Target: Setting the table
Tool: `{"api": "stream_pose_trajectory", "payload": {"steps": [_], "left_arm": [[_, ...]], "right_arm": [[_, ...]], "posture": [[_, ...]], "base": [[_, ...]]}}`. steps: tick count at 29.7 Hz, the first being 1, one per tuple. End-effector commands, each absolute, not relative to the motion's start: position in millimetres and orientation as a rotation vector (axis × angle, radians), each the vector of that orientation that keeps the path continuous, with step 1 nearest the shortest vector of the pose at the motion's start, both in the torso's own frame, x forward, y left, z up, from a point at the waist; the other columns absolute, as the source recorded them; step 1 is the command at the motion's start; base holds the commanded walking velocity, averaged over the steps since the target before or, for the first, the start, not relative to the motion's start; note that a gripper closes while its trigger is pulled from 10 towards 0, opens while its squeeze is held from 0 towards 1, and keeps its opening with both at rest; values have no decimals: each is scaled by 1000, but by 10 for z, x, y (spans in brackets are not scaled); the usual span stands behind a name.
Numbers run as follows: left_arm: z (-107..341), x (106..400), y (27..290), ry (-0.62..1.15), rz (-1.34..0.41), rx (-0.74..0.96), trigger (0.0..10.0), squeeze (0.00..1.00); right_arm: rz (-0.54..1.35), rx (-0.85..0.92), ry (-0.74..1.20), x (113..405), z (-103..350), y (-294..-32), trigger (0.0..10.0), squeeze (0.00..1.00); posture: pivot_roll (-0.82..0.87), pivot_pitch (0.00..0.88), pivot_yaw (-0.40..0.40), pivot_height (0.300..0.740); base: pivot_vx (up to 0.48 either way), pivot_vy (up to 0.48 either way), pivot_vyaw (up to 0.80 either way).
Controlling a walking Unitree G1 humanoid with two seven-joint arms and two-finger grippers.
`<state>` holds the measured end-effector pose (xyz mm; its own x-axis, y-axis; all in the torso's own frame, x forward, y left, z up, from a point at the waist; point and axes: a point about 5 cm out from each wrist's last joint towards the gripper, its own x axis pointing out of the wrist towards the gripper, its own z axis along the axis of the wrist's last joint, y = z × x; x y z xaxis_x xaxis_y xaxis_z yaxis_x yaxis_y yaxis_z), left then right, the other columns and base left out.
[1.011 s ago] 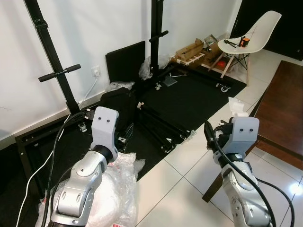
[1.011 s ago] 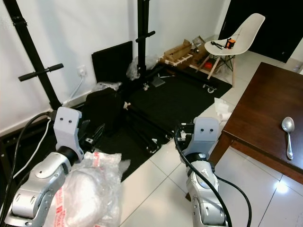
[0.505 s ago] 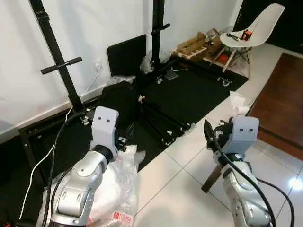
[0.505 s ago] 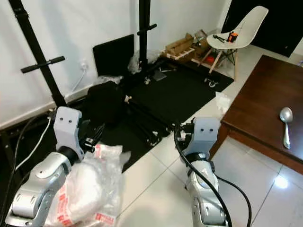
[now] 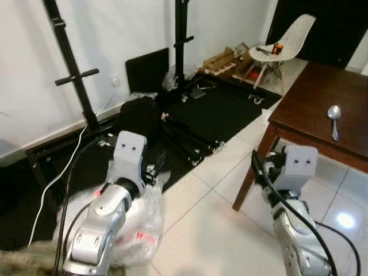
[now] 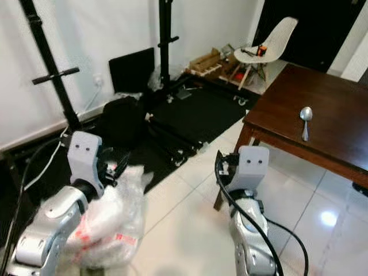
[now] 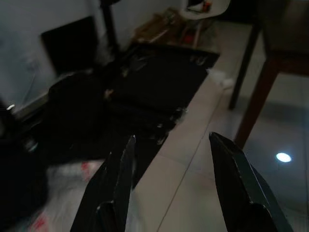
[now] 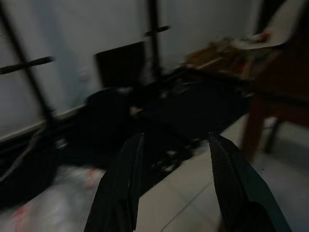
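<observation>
A dark brown wooden table [image 5: 322,103] stands at the right, and a silver spoon [image 5: 334,119] lies on its top. Both silver arms hang low in front of me over the floor. In the left wrist view my left gripper [image 7: 171,188] is open, its two black fingers apart with nothing between them. My right gripper [image 8: 176,188] is open too and holds nothing. Neither gripper is near the table top.
A white chair [image 5: 287,43] with small items on its seat stands at the back. Black stands and a black mat [image 5: 213,115] cover the floor by the wall. A crumpled plastic bag [image 5: 135,230] lies under my left arm. White tiles [image 5: 201,230] lie ahead.
The view has swung to the right, so more of the table and the spoon now show. Both arms hang as before with open fingers.
</observation>
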<state>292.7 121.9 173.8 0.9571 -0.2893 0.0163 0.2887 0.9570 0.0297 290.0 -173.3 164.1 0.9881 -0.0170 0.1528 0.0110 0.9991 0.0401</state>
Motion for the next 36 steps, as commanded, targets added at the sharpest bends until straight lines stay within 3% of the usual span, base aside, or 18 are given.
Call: {"api": "stream_pose_trajectory", "payload": {"steps": [1,15,20,36], "left_arm": [[1696,2918,1221,-2,-290,28,10000,0],[1694,2918,1228,-3,-288,31,10000,0],[1692,2920,1230,-2,-286,34,10000,0],[1682,2919,1227,5,-285,44,10000,0]], "right_arm": [[-16,42,-136,2897,1603,-1753,10000,0],[-12,44,-137,2901,1607,-1745,10000,0],[-3,59,-137,2905,1612,-1738,10000,0],[1,73,-117,2916,1602,-1737,10000,0]], "posture": [[-95,0,72,740],[-94,0,72,740],[-93,0,73,740],[-94,0,73,740]], "base": [[-394,0,0],[-376,0,0],[0,0,0],[0,0,789]]}}
